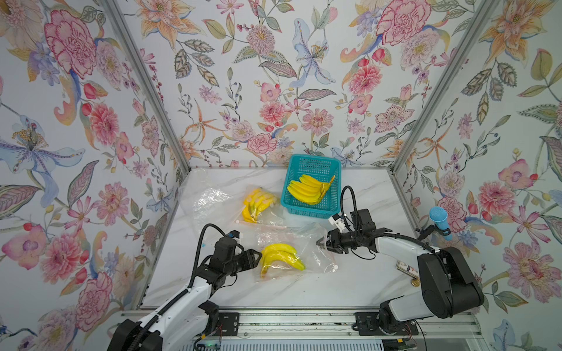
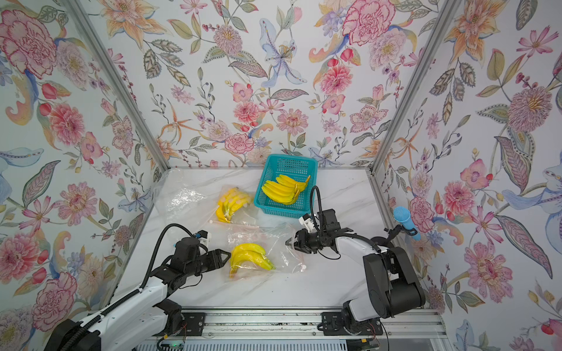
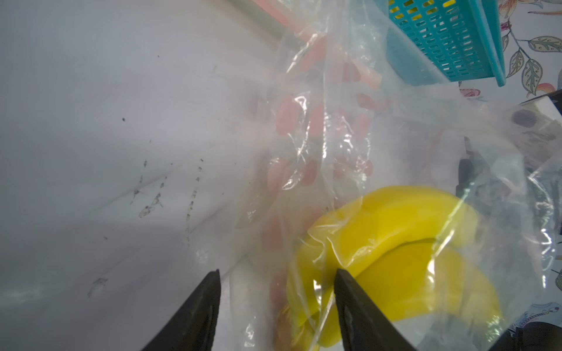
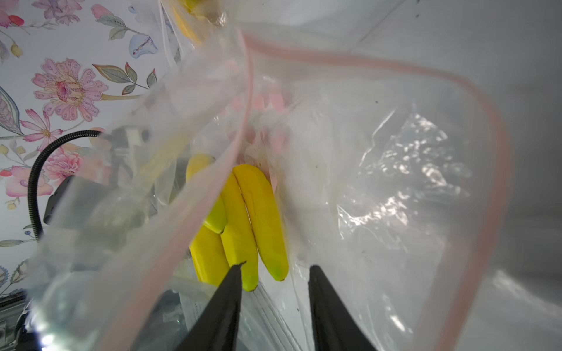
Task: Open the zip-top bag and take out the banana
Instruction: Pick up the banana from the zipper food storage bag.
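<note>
Roughly halfway: bag (image 1: 316,261) mouth looked open, but banana (image 1: 281,256) was inside it, lower ctr of frame on counter (image 1: 349,282); left fingers (image 3: 194,310) spread beside banana, right fingers (image 4: 219,310) spread at mouth, pinching nothing. Pull-out not yet done.

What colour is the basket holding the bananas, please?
The basket is teal, clearest in a top view.

Bright even light, glare on bag (image 4: 349,170)
</note>
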Action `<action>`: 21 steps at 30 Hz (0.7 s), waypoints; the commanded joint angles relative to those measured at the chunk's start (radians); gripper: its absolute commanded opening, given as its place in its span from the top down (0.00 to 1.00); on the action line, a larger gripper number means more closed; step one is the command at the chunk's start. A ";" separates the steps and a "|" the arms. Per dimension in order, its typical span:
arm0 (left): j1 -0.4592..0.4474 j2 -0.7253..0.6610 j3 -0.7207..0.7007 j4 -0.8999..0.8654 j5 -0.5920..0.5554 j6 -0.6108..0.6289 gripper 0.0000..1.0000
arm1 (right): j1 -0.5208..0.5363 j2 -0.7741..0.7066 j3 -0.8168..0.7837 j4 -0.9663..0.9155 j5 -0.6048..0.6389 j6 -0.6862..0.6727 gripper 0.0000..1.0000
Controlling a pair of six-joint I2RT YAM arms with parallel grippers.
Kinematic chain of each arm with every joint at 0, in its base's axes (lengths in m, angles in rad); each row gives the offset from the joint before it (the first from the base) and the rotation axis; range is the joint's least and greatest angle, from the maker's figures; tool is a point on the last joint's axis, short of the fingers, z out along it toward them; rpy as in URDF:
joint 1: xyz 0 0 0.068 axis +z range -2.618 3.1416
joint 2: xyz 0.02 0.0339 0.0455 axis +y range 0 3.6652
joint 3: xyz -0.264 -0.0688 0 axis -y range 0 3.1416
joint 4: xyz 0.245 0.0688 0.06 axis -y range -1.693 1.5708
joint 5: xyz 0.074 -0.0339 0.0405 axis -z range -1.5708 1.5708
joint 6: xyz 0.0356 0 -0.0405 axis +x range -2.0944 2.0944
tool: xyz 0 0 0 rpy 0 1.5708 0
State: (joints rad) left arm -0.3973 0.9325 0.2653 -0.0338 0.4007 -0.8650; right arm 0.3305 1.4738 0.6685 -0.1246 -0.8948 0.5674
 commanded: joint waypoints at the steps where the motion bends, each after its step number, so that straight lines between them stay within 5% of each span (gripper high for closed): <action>1: 0.002 0.033 -0.027 0.072 0.033 -0.033 0.38 | 0.043 0.009 -0.037 0.070 -0.012 0.049 0.60; 15: -0.036 0.143 0.000 0.179 0.059 -0.055 0.40 | 0.253 0.090 -0.026 0.259 0.004 0.178 0.33; 21: -0.037 0.126 0.002 0.178 0.058 -0.058 0.40 | 0.288 0.054 -0.010 0.265 -0.012 0.175 0.31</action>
State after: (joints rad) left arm -0.4240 1.0683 0.2462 0.1356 0.4416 -0.9092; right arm 0.6006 1.5566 0.6365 0.1066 -0.8867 0.7319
